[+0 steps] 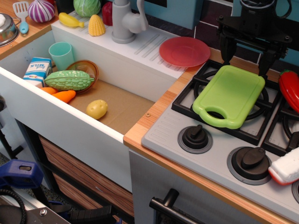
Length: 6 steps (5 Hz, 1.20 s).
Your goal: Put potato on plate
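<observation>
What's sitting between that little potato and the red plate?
Bare sink floor, then the white sink wall and ridged drainboard separate potato from plate; nothing loose between, in this single view.

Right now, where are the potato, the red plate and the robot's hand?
potato (96,109): camera view, middle of its pale-yellow body, on the sink floor.
plate (184,51): camera view, its flat centre, on the drainboard.
hand (248,59): camera view, midway between its black fingertips, above the green cutting board (230,95).
</observation>
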{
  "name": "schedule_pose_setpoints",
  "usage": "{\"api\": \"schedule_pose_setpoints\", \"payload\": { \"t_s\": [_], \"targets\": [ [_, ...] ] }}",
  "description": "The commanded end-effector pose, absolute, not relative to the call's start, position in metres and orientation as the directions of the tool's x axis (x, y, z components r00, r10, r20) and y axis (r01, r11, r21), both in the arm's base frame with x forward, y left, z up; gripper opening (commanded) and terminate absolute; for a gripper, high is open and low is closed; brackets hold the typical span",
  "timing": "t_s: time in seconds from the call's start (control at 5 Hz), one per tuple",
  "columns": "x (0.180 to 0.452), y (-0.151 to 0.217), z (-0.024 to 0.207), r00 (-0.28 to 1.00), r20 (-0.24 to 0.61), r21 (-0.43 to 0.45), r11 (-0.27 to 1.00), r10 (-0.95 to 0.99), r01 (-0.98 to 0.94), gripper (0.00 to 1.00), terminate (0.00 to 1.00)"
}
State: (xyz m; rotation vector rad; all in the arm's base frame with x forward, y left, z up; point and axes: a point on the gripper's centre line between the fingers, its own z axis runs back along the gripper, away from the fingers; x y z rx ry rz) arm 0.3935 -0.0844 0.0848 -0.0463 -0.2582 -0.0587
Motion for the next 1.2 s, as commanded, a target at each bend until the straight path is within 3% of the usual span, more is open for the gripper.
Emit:
{"api": "schedule_pose_setpoints", "payload": {
  "t_s": [0.0,0.6,1.0],
  "targets": [
    [0.393,-0.084,0.085,0.965,0.256,-0.038,0.997,-0.052,0.064,1.0,0.0],
    [0.373,0.022,0.124,0.97,0.24,0.114,0.993,-0.031,0.003,1.0,0.0],
    [0.348,0.082,0.091,0.973,0.222,0.13,0.987,0.06,-0.09,1.0,0.0]
  ]
}}
